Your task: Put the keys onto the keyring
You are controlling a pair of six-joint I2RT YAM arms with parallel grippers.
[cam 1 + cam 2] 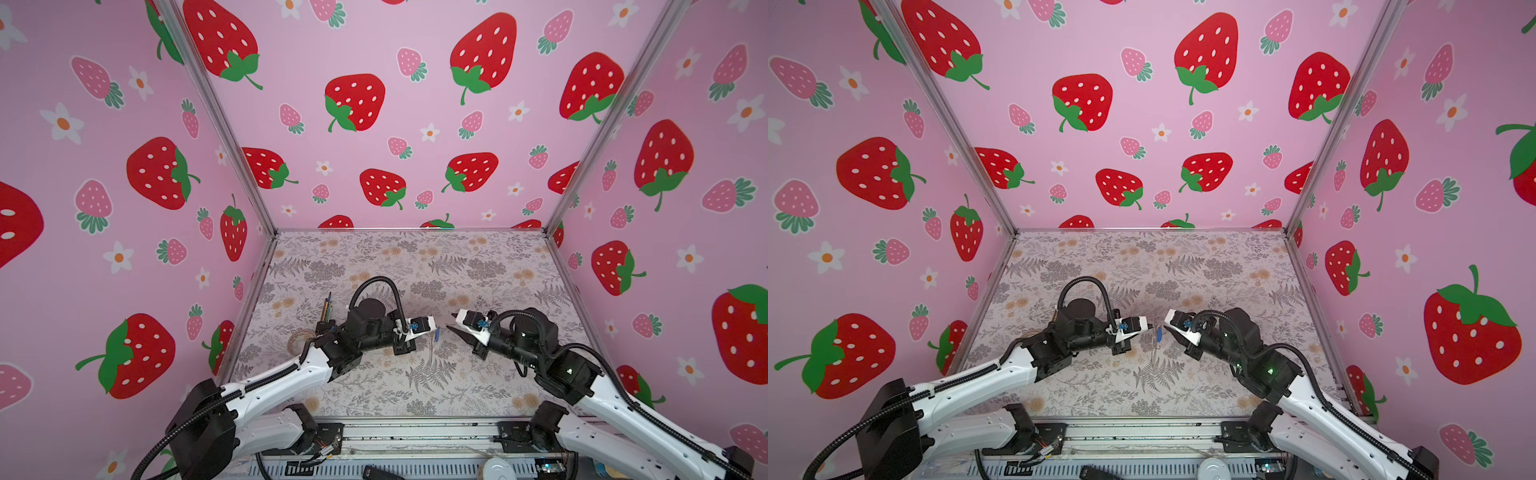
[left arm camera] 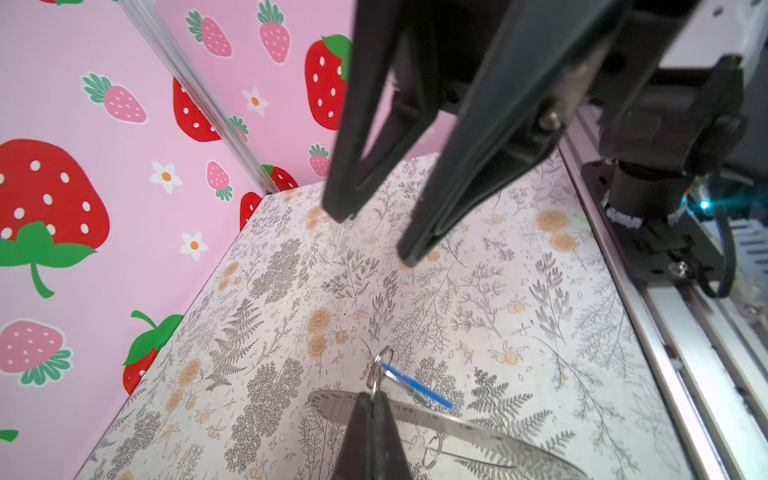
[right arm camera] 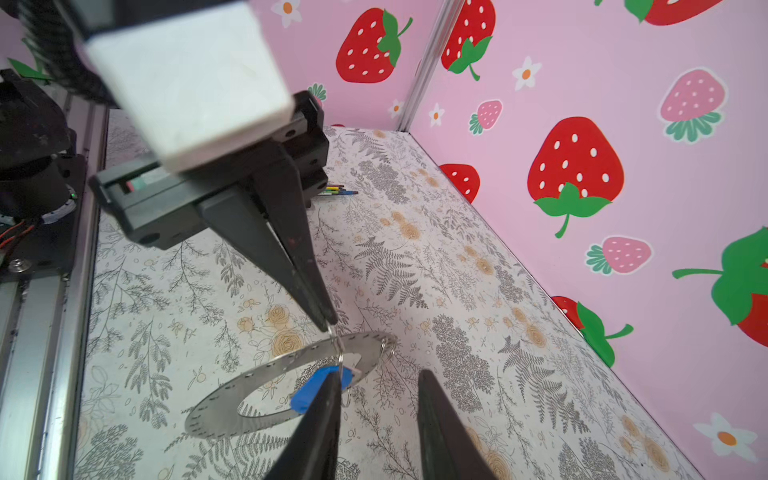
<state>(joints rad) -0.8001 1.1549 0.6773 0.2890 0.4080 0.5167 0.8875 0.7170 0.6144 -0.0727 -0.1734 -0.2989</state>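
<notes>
The keys are one small blue tag [image 3: 309,392] [image 2: 419,387] on a thin silver loop [image 2: 380,368]. My left gripper [image 2: 373,397] [image 3: 330,324] is shut on that loop. The keyring, a flat grey disc [image 3: 232,405] [image 2: 457,428] with a wide hole, hangs tilted just under the left tips, apparently from the loop. A second small loop [image 2: 432,451] hangs on its rim. My right gripper [image 3: 380,399] [image 2: 374,235] stands open facing the left one, both fingers clear of the blue tag. In both top views the tag [image 1: 437,333] [image 1: 1158,334] hangs between the two grippers.
A holder of coloured pencils [image 1: 326,309] and a pale tape roll [image 1: 301,340] sit behind the left arm near the left wall. A metal rail [image 1: 415,432] runs along the table's front edge. Strawberry-print walls close in three sides.
</notes>
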